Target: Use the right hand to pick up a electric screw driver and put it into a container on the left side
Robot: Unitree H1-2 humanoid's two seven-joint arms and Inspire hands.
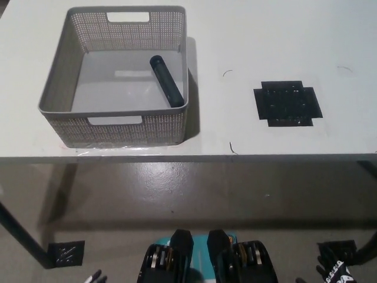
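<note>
The electric screwdriver [166, 80], a black cylinder, lies inside the grey perforated basket [65, 94] on the left part of the white table, slanted along the basket's right wall. Only a sliver of my black right hand [332, 271] shows at the bottom right corner, below the table edge and far from the basket. A small bit of my white left hand [94, 277] peeks in at the bottom left edge. Neither hand touches anything.
A black cross-shaped mat [287, 103] lies flat on the table's right half. The table's front edge [235, 157] crosses mid-picture, with the grey floor below it. A dark table leg [23, 239] slants at lower left.
</note>
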